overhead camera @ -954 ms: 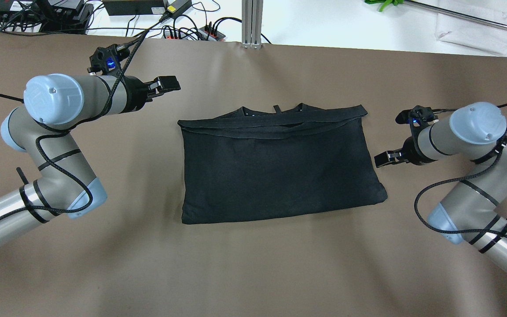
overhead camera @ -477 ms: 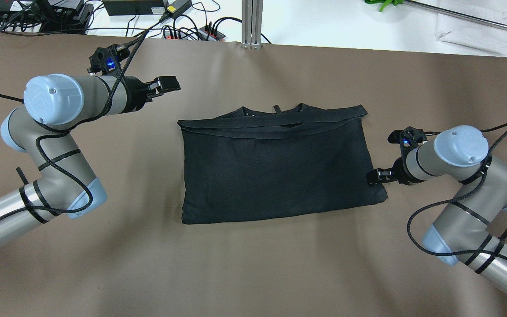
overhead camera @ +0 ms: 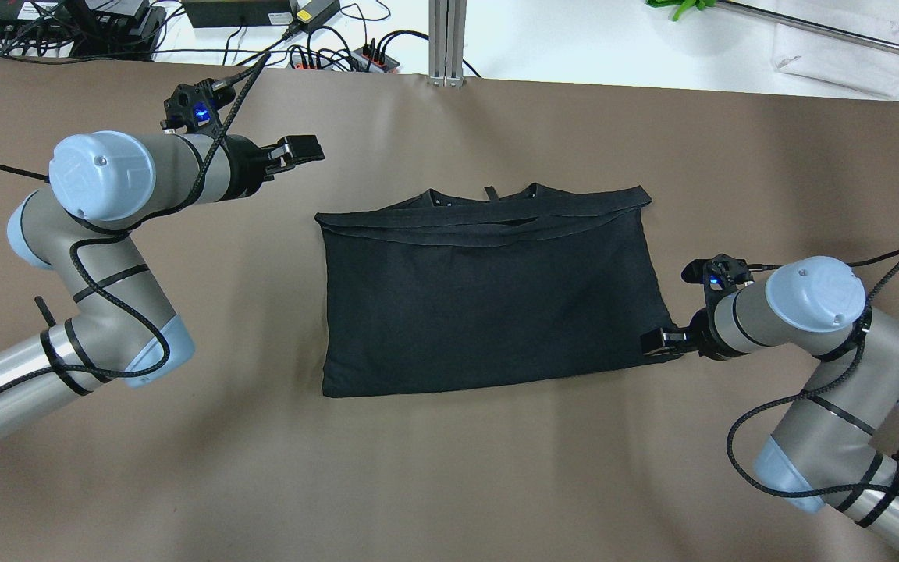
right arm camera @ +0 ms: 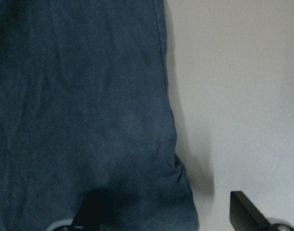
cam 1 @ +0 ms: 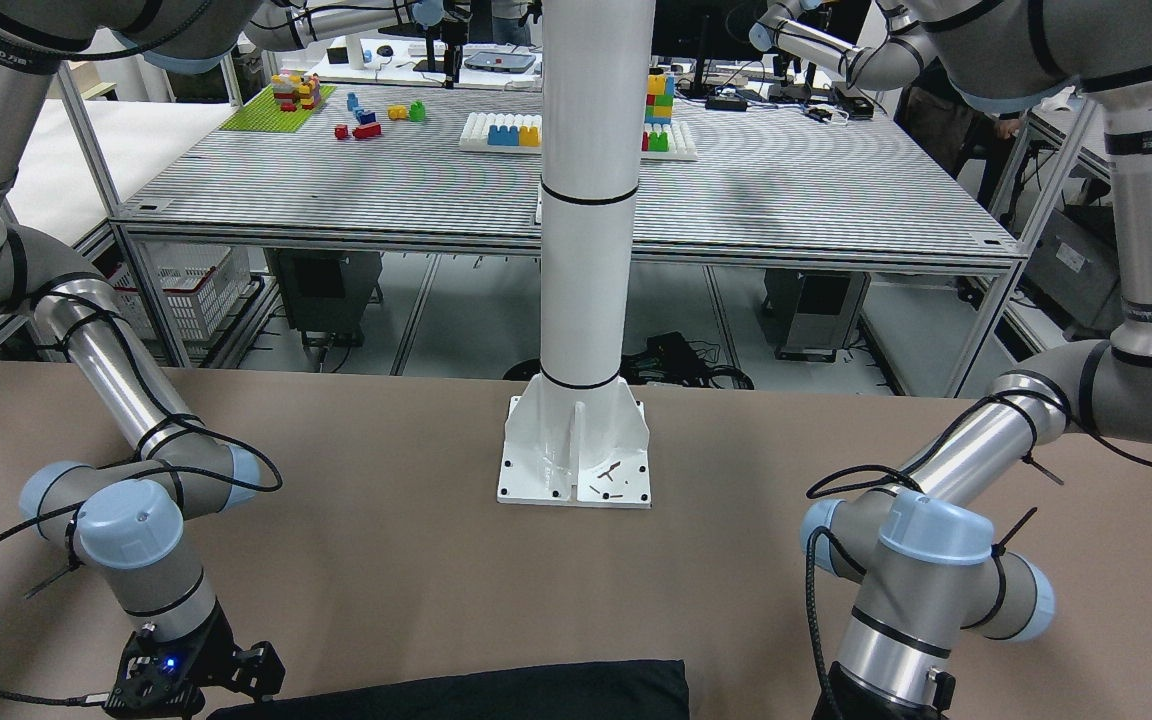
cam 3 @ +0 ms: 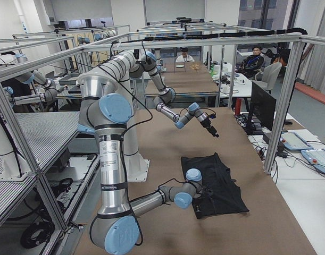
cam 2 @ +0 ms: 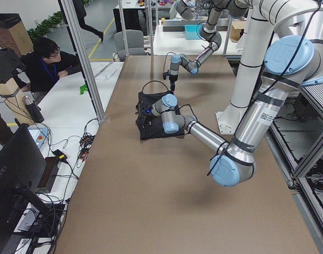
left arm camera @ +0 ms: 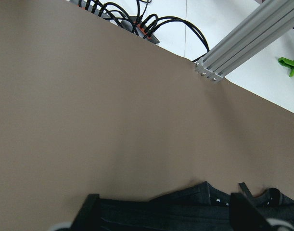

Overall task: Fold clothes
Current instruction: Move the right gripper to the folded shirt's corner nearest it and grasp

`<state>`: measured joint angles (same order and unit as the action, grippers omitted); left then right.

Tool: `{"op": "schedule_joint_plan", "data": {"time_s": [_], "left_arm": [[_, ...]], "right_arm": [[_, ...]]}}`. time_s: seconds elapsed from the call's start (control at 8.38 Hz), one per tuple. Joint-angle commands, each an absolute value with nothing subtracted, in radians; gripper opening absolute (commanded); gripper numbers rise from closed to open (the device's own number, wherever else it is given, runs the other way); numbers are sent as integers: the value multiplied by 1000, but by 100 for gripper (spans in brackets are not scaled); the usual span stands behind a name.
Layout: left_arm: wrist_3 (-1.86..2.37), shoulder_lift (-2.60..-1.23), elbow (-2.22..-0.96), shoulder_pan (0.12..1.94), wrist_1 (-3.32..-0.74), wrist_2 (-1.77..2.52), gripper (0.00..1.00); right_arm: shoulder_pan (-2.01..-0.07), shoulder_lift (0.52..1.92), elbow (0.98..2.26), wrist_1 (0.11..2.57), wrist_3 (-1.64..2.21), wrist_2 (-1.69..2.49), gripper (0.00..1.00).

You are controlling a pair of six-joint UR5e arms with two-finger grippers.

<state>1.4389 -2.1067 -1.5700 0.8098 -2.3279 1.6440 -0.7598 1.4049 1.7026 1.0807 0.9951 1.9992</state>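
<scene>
One black garment [overhead camera: 488,304], already doubled over, lies flat mid-worktop [overhead camera: 449,468]. The right arm's fingers [overhead camera: 652,342] sit at its near right corner, spread apart, one over cloth and one over bare surface (nothing pinched yet). The left arm's fingers [overhead camera: 305,147], also parted, hover off the far left corner. Grasp step, I'd say: next, lower and pinch that corner through every layer

The dark garment [right arm camera: 74,96] fills the left part, and its hemmed edge runs downward to a corner. The right gripper [right arm camera: 170,211] holds its fingers [right arm camera: 94,209] wide apart, one over the fabric, the other over the pale table [right arm camera: 243,96].
</scene>
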Motion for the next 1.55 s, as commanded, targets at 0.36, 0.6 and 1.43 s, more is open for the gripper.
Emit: {"op": "schedule_joint_plan", "data": {"time_s": [0.36,0.6,1.43], "left_arm": [[1450,-2114,-1572,805,-2318,1635,95],[1450,-2115,-1571,802,-2318,1623,95],[1439,-2115,-1566,807,-2316,1623,95]], "right_arm": [[-730,1424,1724,1091,1005,1994,93],[-735,1419,1687,1081,994,1993,93],[-742,1385,1684,1095,989,2006,0]]}}
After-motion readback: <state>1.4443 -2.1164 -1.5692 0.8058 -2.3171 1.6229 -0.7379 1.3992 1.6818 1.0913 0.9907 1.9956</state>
